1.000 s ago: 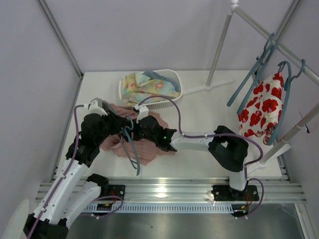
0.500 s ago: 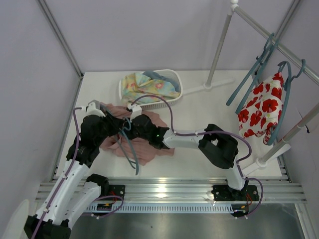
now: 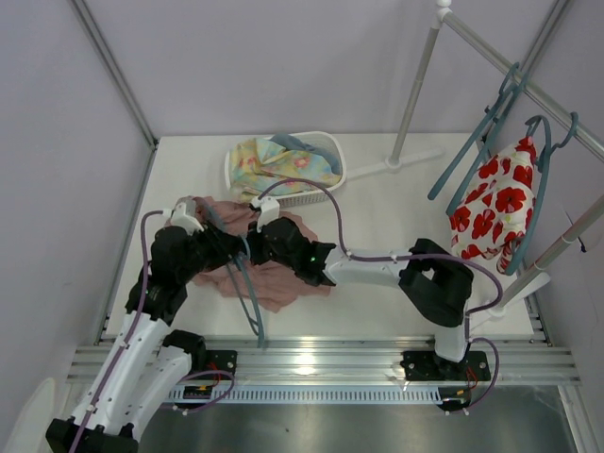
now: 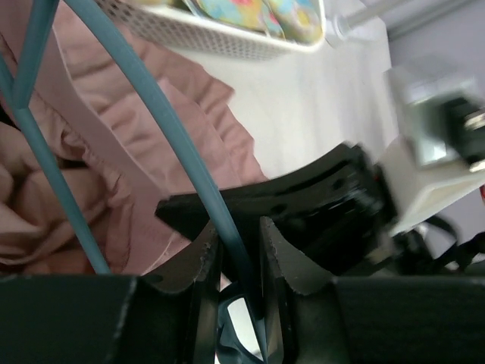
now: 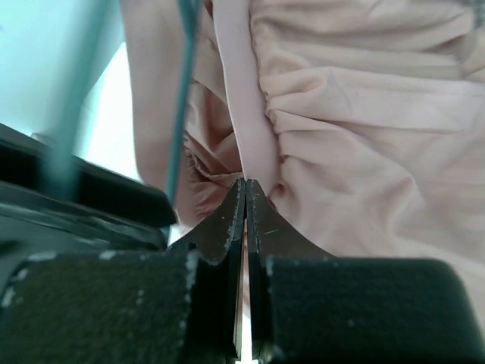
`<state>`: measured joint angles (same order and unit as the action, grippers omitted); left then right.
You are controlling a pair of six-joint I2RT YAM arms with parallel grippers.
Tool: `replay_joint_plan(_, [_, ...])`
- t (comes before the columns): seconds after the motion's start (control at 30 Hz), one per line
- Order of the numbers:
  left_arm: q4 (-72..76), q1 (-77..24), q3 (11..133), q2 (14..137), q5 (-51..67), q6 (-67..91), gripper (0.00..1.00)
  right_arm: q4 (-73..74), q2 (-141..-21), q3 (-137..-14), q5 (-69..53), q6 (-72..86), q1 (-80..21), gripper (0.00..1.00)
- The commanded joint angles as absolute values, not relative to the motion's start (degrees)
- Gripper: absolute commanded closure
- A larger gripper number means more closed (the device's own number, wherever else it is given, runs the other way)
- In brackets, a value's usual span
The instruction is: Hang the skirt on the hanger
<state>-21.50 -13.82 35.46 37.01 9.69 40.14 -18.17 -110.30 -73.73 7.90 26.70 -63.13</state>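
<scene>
The dusty-pink skirt (image 3: 276, 279) lies crumpled on the table in front of the basket. My left gripper (image 3: 229, 249) is shut on the teal hanger (image 3: 249, 294), whose bars slope down over the skirt toward the near edge. In the left wrist view the hanger's bar (image 4: 151, 106) runs between the fingers of the left gripper (image 4: 236, 227), above the skirt (image 4: 83, 182). My right gripper (image 3: 259, 238) sits right beside it. In the right wrist view the right gripper (image 5: 246, 186) is shut on the skirt's flat waistband (image 5: 242, 114), with the hanger (image 5: 184, 83) just left.
A white basket (image 3: 330, 151) holding a pastel floral cloth (image 3: 274, 162) stands behind the skirt. At the right, a rack (image 3: 528, 90) carries spare teal hangers (image 3: 491, 118) and a white cloth with red flowers (image 3: 495, 206). Its pole foot (image 3: 401, 162) rests on the table.
The right gripper's jaws have shut on the skirt's waistband. The right arm reached left, then drew back a little. The left arm shifted slightly, still holding the hanger.
</scene>
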Motion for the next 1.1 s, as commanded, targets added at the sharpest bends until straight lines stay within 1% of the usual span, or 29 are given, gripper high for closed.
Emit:
replay_joint_plan(0.0, [-21.52, -13.54, 34.46, 34.72, 18.18, 42.89, 0.99, -19.51, -104.33, -71.9, 10.55, 24.52, -62.67, 1.0])
replay_joint_plan(0.13, [-25.22, -13.54, 35.06, 31.82, 16.62, 43.16, 0.98, -19.16, -102.05, -69.96, 10.11, 24.43, -62.49, 1.0])
replay_joint_plan(0.23, [-26.72, -13.45, 36.47, 31.81, 15.47, 42.37, 0.98, -19.42, -99.59, -68.03, 9.58, 24.44, -62.93, 1.0])
replay_joint_plan(0.47, [-26.02, -11.52, 37.71, 31.82, 17.75, 45.78, 0.99, -19.6, -91.07, -61.0, 11.86, 22.94, -63.46, 1.0])
replay_joint_plan(0.67, [-18.74, -7.21, 32.35, 30.15, 24.34, 58.08, 1.0, -18.81, -87.19, -57.83, 13.44, 22.06, -63.72, 1.0])
replay_joint_plan(0.9, [-11.87, -6.5, 28.84, 28.65, 27.33, 71.6, 1.0, -18.37, -86.92, -58.36, 14.59, 21.53, -63.63, 1.0])
replay_joint_plan(1.07, [-8.97, -6.5, 28.65, 27.6, 28.65, 73.48, 1.0, -17.76, -86.66, -59.32, 15.03, 20.57, -62.84, 1.0])
